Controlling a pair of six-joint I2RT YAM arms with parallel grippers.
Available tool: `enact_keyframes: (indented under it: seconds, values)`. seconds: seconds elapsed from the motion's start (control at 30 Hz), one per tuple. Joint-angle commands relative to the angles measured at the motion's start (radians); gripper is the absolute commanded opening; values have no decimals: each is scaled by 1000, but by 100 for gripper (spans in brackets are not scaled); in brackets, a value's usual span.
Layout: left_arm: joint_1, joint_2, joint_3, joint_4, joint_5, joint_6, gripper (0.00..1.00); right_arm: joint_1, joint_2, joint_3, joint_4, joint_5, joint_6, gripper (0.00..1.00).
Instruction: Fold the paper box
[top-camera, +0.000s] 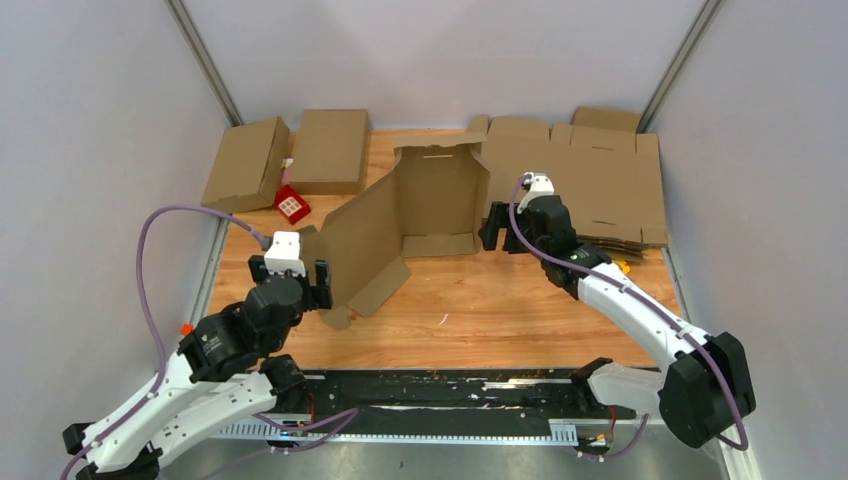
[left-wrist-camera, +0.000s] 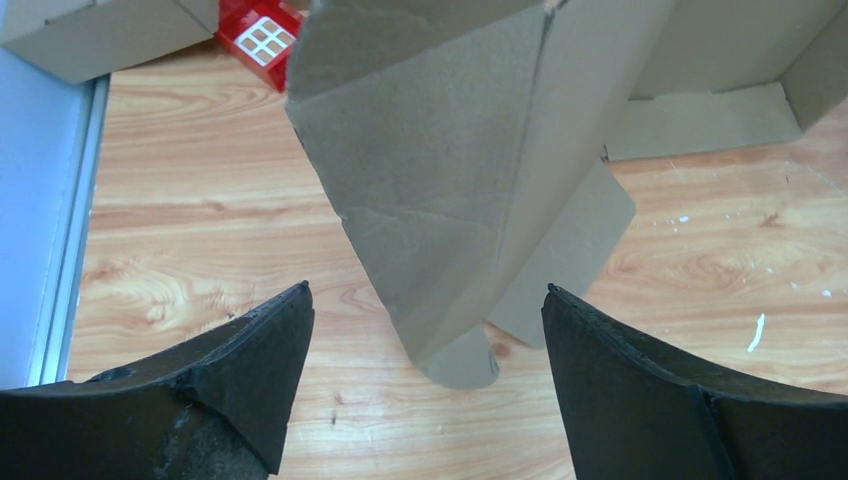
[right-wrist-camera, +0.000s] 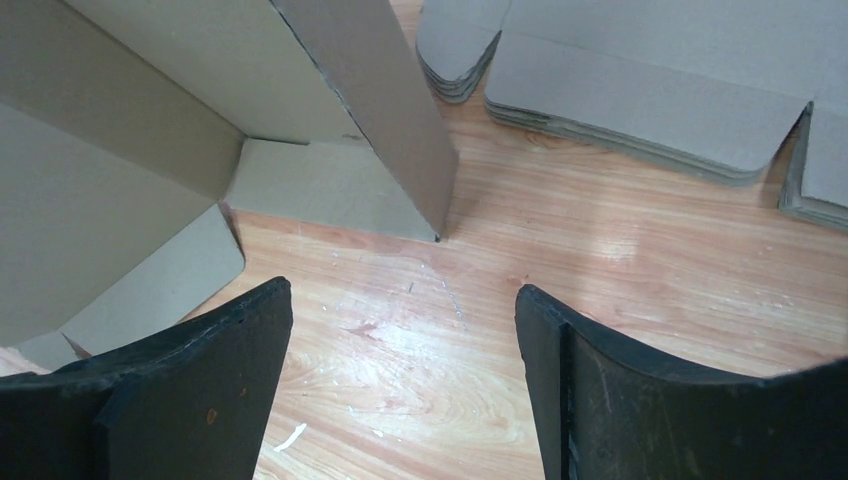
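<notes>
Box half up, both grippers wide open

The paper box stands partly raised in the middle of the wooden table, closer to the far edge than the near one. Its back wall is upright, with a slot cut near the top, and a short side wall stands at its right end. A floor flap lies flat on the wood between them. From the left end of the back wall a long panel runs out diagonally toward the near-left, standing on its edge and leaning a little, with a loose flap resting on the table at its foot.

The left gripper sits at the near-left end of that long panel. Its black fingers are spread far apart and clamp nothing. From the wrist camera the panel's end hangs ahead between them, touching neither one.

The right gripper hangs just to the right of the box's side wall, over bare wood. Its jaws are also wide apart and hold nothing, and the wall's free edge is just ahead of it, a little to the left.

A stack of flat cardboard blanks fills the far-right corner. Two closed cardboard boxes lie side by side at the far-left corner. A small red block with white squares sits just in front of them, near the long panel
</notes>
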Motion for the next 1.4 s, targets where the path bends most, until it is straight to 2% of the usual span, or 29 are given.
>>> enact_keyframes:
  seconds: [0.0,0.2,0.47,0.6,0.73,0.77,0.83,0.9,1.1,1.17,1.27,1.37]
  values:
    - [6,52,13,61,-93,-56,93,-3,-21,-7,113,-38,18,82]
    - [11,66,-20,140,-19,-110,90,-4,-77,-66,167,-37,-7,82]
    - [49,40,-83,235,-15,-101,83,-3,-129,-123,221,-37,-29,82]
    - [51,-1,-96,267,35,-97,65,-3,-124,-136,241,-37,-33,82]
    - [51,-45,-49,219,66,-76,47,-3,-130,-151,259,-38,-42,82]
    - [51,-49,-26,199,62,-73,38,-3,-135,-153,265,-38,-45,82]
    - [51,-52,14,176,78,-58,14,-3,-143,-160,275,-38,-46,82]
    - [51,-30,46,174,120,-32,0,-4,-150,-164,275,-38,-47,82]
    - [51,112,224,110,173,35,0,-3,-159,-173,286,-38,-39,82]
    - [51,196,349,25,159,68,0,-3,-163,-176,286,-37,-34,82]
    - [51,372,597,-186,98,97,0,-3,-166,-177,285,-35,-30,82]
    - [51,494,795,-280,149,116,0,-4,-161,-174,274,-25,-28,82]
